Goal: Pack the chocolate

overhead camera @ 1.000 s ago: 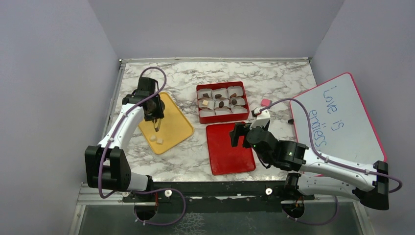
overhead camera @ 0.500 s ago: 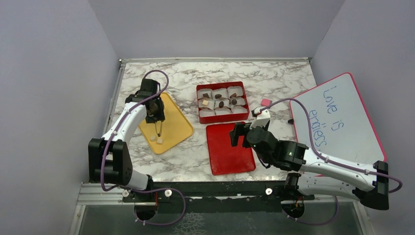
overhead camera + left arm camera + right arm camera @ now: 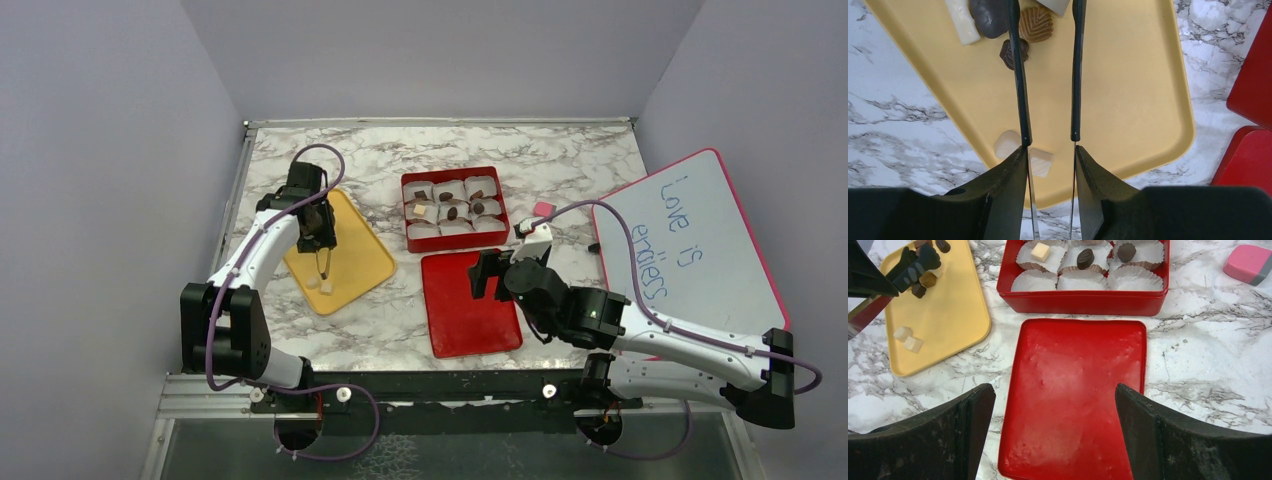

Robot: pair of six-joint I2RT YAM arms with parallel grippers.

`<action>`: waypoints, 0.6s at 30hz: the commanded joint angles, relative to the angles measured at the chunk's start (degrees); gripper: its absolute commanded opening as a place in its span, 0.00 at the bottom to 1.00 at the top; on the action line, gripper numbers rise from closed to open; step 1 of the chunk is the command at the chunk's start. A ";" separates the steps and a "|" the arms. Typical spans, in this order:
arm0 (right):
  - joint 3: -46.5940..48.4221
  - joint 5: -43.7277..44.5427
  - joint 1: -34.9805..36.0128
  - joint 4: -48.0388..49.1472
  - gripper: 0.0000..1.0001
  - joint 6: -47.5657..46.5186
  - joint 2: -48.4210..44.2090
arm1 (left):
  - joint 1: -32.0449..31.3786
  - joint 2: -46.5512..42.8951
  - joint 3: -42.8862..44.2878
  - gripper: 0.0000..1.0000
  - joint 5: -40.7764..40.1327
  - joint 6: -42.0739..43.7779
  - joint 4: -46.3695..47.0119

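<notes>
Left wrist view: the left fingers (image 3: 1020,100) stand narrowly parted, gripping a pair of tongs, above the yellow tray (image 3: 1128,75). One cream cube (image 3: 1041,162) shows between them, hugging the 9 o'clock blade — its twin (image 3: 1006,144) just outside. Right fingers (image 3: 1148,430), spread wide and empty, hang well apart.

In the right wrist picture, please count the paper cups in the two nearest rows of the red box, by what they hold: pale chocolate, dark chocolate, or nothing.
Cups with a pale chocolate: 1
Cups with a dark chocolate: 2
Empty cups: 3
Total: 6 cups in these two rows of the red box
</notes>
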 commanded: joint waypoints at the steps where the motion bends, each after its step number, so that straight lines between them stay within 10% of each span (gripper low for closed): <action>1: 1.68 0.25 -0.12 1.14 0.95 -0.72 0.18 | 0.38 -1.42 -1.21 0.40 -1.29 -0.08 0.14; 18: 2.45 -0.19 -0.17 1.79 0.95 -1.07 1.36 | 0.37 1.73 1.01 0.40 3.71 0.50 0.57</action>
